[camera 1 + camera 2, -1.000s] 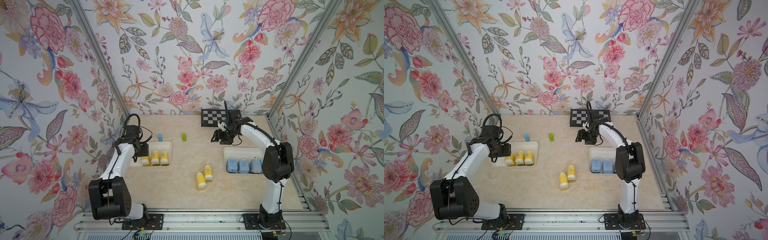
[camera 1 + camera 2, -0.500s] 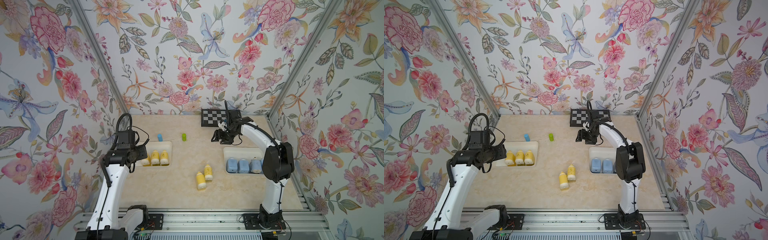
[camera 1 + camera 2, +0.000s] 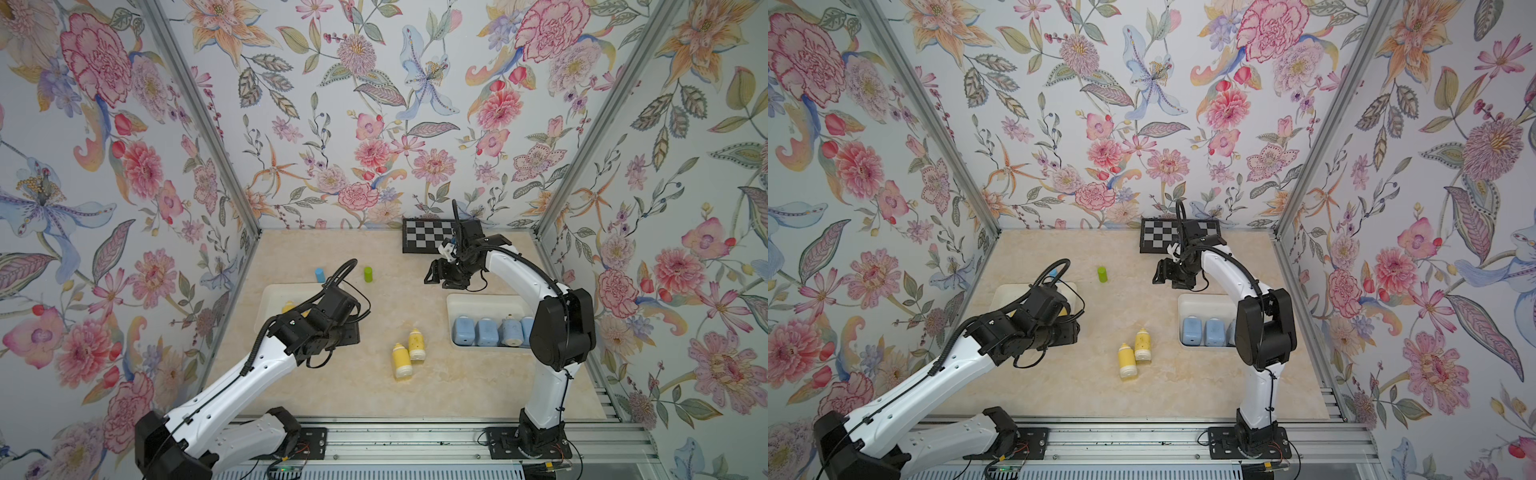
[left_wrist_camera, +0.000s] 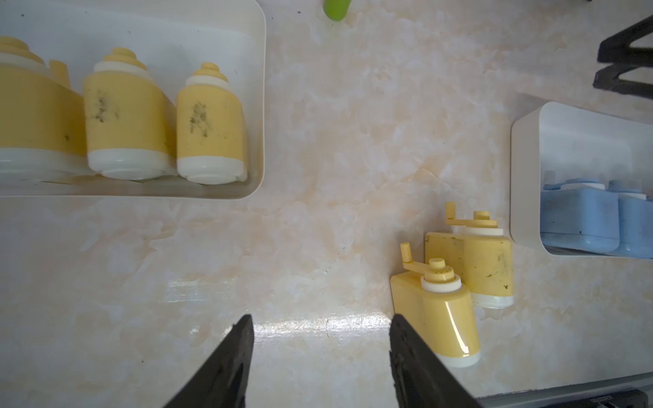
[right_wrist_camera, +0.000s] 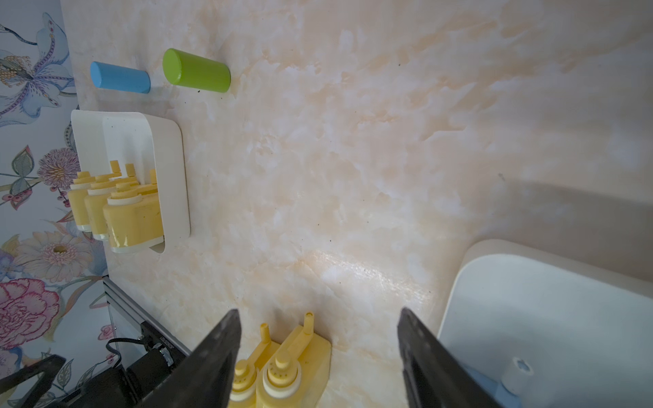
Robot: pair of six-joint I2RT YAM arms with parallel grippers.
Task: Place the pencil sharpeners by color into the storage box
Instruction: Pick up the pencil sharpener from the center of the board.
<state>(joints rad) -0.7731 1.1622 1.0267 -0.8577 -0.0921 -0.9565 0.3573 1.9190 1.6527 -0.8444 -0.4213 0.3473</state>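
Observation:
Two yellow pencil sharpeners [image 3: 402,360] [image 3: 416,344] lie side by side on the table's middle, also seen in the left wrist view [image 4: 438,314]. The left storage box [image 3: 270,297] holds three yellow sharpeners [image 4: 125,120]. The right storage box [image 3: 478,301] holds several blue ones [image 3: 463,331]. My left gripper [image 4: 321,321] hovers open and empty over bare table, between the left box and the loose pair. My right gripper [image 5: 318,316] hangs open and empty above the table's back, behind the right box [image 5: 456,300].
A small blue cylinder [image 3: 319,274] and a green cylinder [image 3: 368,274] stand behind the left box. A checkerboard [image 3: 424,241] lies against the back wall. Flowered walls close in three sides, and a metal rail [image 3: 374,432] runs along the front.
My left arm has swung away from the left box toward the table's middle, nearer the two loose yellow sharpeners. The right arm has hardly moved.

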